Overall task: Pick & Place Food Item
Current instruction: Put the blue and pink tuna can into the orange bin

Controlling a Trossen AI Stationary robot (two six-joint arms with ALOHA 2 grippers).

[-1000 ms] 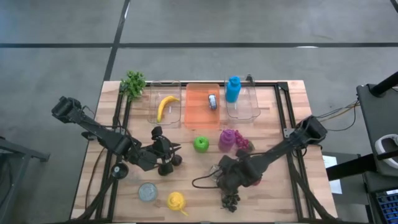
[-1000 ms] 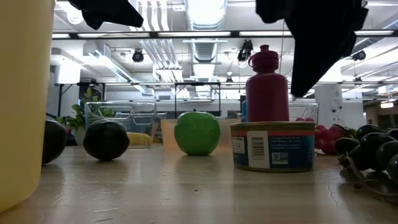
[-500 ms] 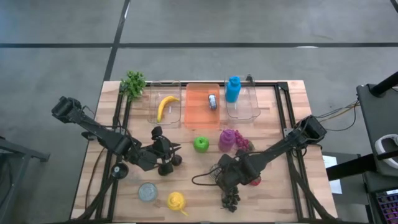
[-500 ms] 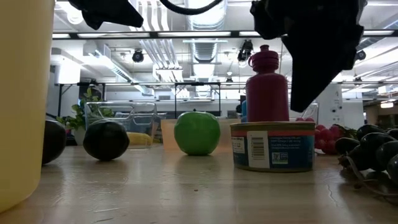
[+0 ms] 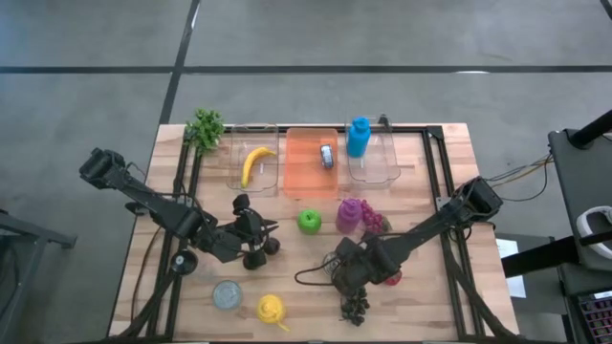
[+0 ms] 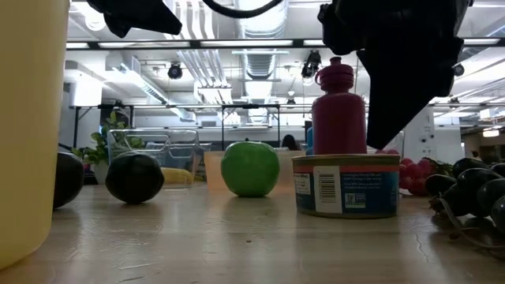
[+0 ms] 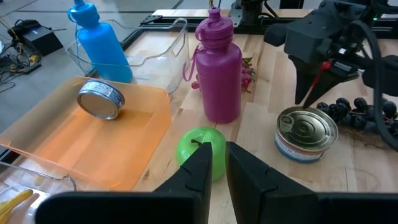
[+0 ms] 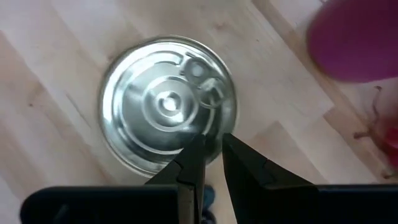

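Wooden table: right gripper shifts slightly, now poised above upright can, fingers together, empty; must open before grasp. Left gripper shut, idle.

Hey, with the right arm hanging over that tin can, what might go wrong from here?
The right gripper hovers above the round silver tin can with its fingers nearly together; descending like that, it would likely jab the lid rather than straddle it.

The magenta plastic bottle stands close beside the can, so a wide approach might knock it over.

The dark grape bunch lies next to the can and may get dragged.
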